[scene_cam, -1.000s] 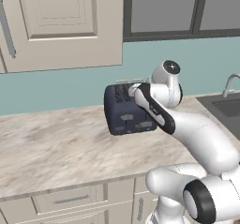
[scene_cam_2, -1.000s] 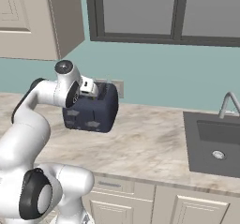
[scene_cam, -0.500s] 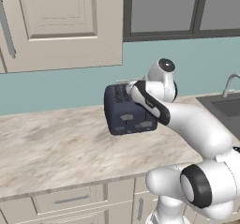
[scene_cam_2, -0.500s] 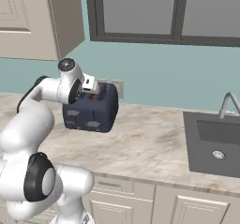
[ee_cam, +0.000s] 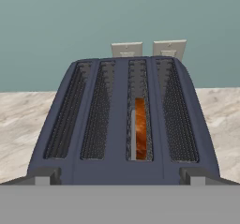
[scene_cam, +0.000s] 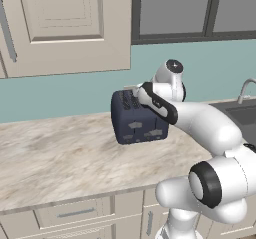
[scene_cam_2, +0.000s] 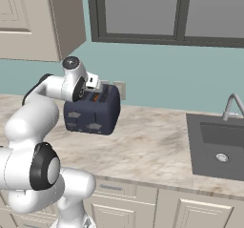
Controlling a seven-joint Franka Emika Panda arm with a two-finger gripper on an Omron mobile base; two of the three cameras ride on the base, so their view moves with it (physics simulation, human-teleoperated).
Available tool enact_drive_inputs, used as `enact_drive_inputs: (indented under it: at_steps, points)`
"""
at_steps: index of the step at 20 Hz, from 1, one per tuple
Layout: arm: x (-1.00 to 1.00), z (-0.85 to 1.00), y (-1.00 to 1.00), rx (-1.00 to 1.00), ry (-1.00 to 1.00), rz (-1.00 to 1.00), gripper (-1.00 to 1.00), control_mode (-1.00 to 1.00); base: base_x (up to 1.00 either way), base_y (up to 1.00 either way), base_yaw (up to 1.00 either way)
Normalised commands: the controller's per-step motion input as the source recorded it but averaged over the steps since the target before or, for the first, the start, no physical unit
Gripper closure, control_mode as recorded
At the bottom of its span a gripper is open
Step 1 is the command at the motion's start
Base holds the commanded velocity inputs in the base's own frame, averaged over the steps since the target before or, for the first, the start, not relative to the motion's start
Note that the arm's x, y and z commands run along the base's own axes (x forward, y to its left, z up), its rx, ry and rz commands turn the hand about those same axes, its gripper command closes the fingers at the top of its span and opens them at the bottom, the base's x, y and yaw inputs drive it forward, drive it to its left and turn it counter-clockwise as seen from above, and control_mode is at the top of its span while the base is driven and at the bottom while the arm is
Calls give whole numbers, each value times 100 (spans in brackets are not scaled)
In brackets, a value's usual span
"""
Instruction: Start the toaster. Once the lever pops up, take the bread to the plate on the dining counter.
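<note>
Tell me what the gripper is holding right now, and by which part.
Nothing is held. The gripper hangs open above the toaster, and the bread sits down in one of its slots, untouched.

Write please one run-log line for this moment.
phase: at toaster | gripper: open, above the slots, holding nothing | bread: in third slot from left, hand view
</note>
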Motion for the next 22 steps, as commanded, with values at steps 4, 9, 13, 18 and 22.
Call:
enact_drive_inputs:
  at_steps: [4,9,13,18,22]
  points:
    - [4,0,0,0,0,0,-100,-100,0,0,0]
    - [7,0,0,0,0,0,-100,-100,0,0,0]
    - [12,0,0,0,1,0,-100,-100,0,0,0]
    - [15,0,0,0,3,0,-100,-100,0,0,0]
    - [17,0,0,0,1,0,-100,-100,0,0,0]
